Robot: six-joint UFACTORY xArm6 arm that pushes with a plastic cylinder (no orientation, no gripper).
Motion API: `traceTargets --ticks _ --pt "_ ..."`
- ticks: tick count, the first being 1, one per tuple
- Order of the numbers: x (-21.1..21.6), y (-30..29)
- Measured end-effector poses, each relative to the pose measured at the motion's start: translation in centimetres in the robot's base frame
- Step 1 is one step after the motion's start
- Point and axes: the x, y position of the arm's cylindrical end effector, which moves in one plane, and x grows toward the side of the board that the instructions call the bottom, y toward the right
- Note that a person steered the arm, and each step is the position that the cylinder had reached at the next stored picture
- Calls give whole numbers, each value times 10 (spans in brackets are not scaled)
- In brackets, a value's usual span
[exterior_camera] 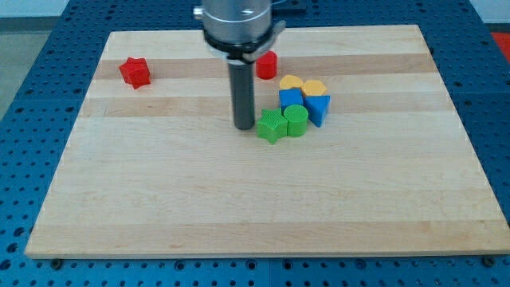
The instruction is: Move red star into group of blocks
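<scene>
A straight dark rod hangs from the arm's grey mount at the view's top centre, and my tip rests on the pale wooden tabletop, just to the view's left of a green star. Tip and green star sit very close; whether they touch cannot be made out. The arm carries no claw, so no spread or pinching state can be told.

The red star lies alone near the view's upper left corner of the tabletop, well apart from the rod and from every other block.

The group sits right of centre, in the upper half. The green star is its nearest member to the tip, with a green cylinder touching it on the view's right. Behind the green pair stands a blue cube, and beside that, toward the view's right, a blue triangle. Two yellow blocks top the cluster: a yellow heart and, just right of it, a yellow block whose shape is hard to tell.

A second red block, shape unclear, stands just behind the rod's right side, near the group's upper left. The tabletop rests on a blue perforated base.
</scene>
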Motion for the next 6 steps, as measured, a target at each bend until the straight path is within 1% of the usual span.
traceTargets --ticks 1,3,4,5,6 --pt "-42 -60" --pt "-179 -92" --pt "-199 -169" --pt "-193 -236" --pt "-159 -235"
